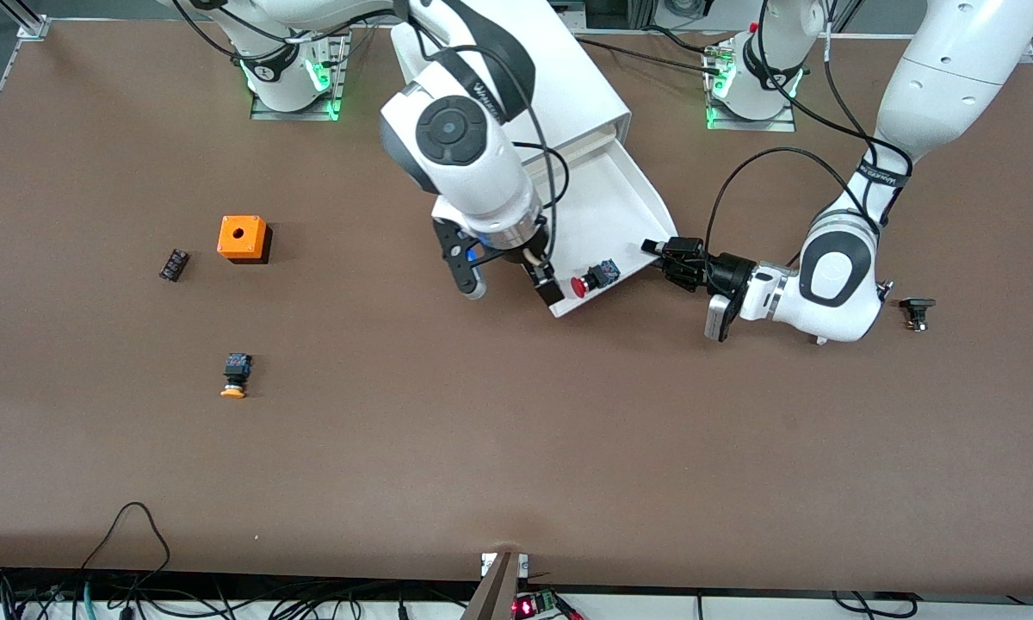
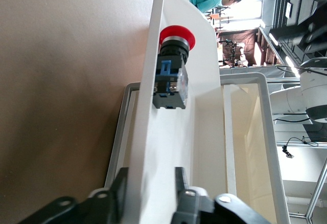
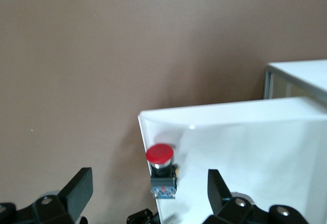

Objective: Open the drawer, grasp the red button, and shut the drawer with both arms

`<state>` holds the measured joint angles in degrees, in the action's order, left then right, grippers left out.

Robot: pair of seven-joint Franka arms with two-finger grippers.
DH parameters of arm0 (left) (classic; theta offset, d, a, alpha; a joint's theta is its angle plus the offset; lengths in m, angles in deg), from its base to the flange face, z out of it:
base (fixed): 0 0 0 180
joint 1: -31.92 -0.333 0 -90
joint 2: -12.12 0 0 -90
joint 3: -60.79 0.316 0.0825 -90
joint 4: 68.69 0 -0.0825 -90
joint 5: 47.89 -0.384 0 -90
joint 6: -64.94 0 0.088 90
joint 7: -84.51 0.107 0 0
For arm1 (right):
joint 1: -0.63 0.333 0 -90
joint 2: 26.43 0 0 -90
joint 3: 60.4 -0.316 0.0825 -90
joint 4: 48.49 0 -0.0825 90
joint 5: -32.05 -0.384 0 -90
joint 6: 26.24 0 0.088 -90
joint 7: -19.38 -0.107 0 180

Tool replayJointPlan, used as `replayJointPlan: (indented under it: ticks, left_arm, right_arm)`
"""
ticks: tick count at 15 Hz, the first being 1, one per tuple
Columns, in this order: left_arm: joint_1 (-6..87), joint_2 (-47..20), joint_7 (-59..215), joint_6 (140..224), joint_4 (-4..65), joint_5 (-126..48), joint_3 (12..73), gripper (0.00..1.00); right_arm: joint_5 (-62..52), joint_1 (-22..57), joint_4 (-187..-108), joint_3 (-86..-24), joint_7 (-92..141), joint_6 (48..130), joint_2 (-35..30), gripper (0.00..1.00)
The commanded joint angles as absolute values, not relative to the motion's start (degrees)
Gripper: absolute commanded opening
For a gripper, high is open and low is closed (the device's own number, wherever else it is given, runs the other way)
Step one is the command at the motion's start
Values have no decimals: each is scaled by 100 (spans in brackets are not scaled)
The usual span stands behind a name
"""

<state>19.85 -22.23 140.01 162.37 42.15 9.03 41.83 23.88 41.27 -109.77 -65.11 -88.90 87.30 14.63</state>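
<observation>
The drawer stands pulled out of the white cabinet toward the front camera. The red-capped button lies on its side in the drawer's front corner. It also shows in the left wrist view and the right wrist view. My right gripper is open over the drawer's front edge, its fingers spread wide to either side of the button. My left gripper is opening on the drawer's wall at the front corner toward the left arm's end, with the wall between its fingers.
An orange box with a hole, a small black part and an orange-capped button lie toward the right arm's end. Another black part lies at the left arm's end, beside the left wrist.
</observation>
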Motion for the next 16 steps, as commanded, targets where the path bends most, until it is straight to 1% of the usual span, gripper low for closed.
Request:
replayJointPlan:
  ticks: [1, 5, 10, 14, 15, 16]
  left_arm:
    - [1935, -2233, 13822, 16101, 3995, 740, 4163, 100]
    - [1883, -2154, 13269, 15671, 3679, 399, 4163, 100]
    - [1751, -2102, 12268, 14880, 2879, -287, 4154, 100]
    - [1742, -2093, 11555, 14327, 2273, -779, 4145, 100]
    - [1733, -2093, 11476, 14160, 2115, -920, 4145, 100]
    - [1715, -2093, 11414, 14019, 1983, -991, 4145, 100]
  right_arm:
    - [2554, 4378, -10702, -6427, -9258, 8941, 1742, 99]
    - [2809, 4712, -10702, -6427, -9619, 9346, 2067, 99]
    - [2854, 5002, -10702, -6295, -9857, 9794, 2375, 99]
    - [2854, 5064, -10693, -6286, -9971, 9979, 2542, 99]
    - [2854, 5073, -10693, -6295, -9972, 9997, 2551, 99]
    - [2854, 5099, -10693, -6295, -9972, 10049, 2569, 95]
